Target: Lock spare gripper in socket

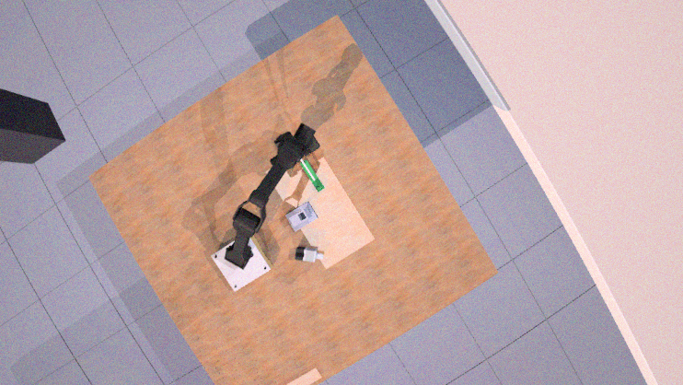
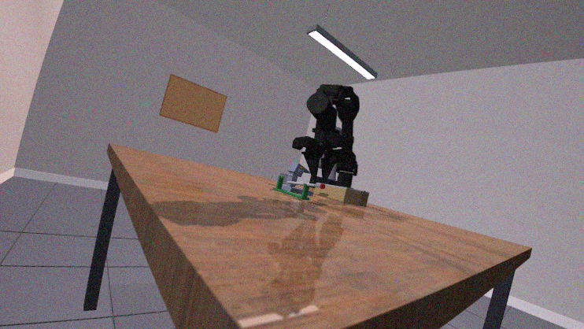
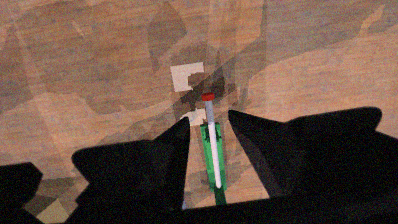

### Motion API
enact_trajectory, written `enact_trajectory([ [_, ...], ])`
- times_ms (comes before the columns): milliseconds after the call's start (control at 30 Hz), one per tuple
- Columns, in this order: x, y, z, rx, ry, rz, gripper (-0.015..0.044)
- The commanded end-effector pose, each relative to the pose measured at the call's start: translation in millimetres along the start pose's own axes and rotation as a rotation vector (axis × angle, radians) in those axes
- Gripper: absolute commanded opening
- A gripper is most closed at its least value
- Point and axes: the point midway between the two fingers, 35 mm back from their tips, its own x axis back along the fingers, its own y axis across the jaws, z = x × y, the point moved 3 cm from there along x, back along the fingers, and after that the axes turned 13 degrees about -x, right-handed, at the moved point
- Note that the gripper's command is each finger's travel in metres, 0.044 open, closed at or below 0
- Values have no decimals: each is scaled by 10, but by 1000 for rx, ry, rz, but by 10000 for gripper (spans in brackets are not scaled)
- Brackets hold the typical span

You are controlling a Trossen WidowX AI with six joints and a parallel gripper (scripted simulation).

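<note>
The lock pin, a light rod point(image 2: 297, 183) point(image 3: 213, 145) with a red end, lies along a green cradle point(image 1: 318, 184) point(image 2: 290, 193) point(image 3: 209, 170), its red end sticking out past one upright. My gripper point(image 2: 319, 182) point(image 3: 208, 117) is open and empty, its fingertips on either side of the pin with gaps to both. The grey mount point(image 1: 295, 219) stands on the table with its dark square socket showing and no pin seen through it. The spare gripper point(image 1: 307, 254), dark at one end and white at the other, lies near the mount, apart from it. The pin's red end is hidden under my arm in the top view.
The arm's white base plate point(image 1: 238, 279) sits on the wooden table point(image 1: 406, 215) left of the spare gripper in the top view. A pale bright patch lies across the table under the cradle and mount. Shadows of the arm stretch over the tabletop.
</note>
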Motion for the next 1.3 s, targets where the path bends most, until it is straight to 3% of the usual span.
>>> enact_trajectory([
  [0,105,5,-15,0,0,0,200],
  [300,330,20,-42,2,2,-2,200],
  [467,250,16,-30,3,2,-3,331],
  [667,837,-109,413,2,33,23,180],
  [1033,900,-120,484,2,38,26,180],
  [1267,321,-151,566,2,39,27,180],
])
